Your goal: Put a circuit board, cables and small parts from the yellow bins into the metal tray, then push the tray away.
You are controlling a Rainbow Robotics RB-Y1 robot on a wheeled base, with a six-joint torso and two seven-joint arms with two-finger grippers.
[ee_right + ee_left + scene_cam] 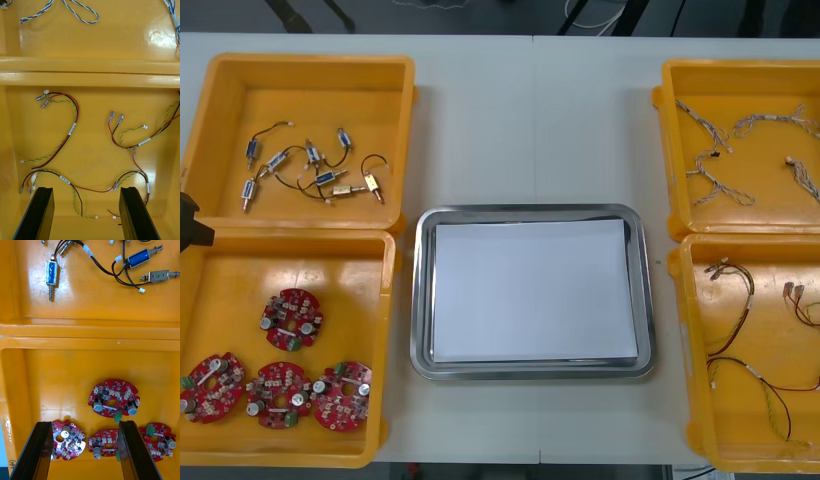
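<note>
My left gripper (85, 423) hangs open over the near left yellow bin (370, 300); nothing is between its fingers. Below it lie several round red circuit boards; one board (112, 403) lies just beyond the fingertips and another (67, 438) beside one finger. My right gripper (87, 188) is open over the near right yellow bin (90, 78), above red and yellow cables (62, 142) on the bin floor. The metal tray (530, 212), white inside, stands mid-table with nothing in it.
The far left bin (310, 62) holds small metal parts (310, 170) with black leads. The far right bin (740, 68) holds twisted blue and white cables (715, 165). A dark part of my left arm (188, 228) shows at the table's left edge.
</note>
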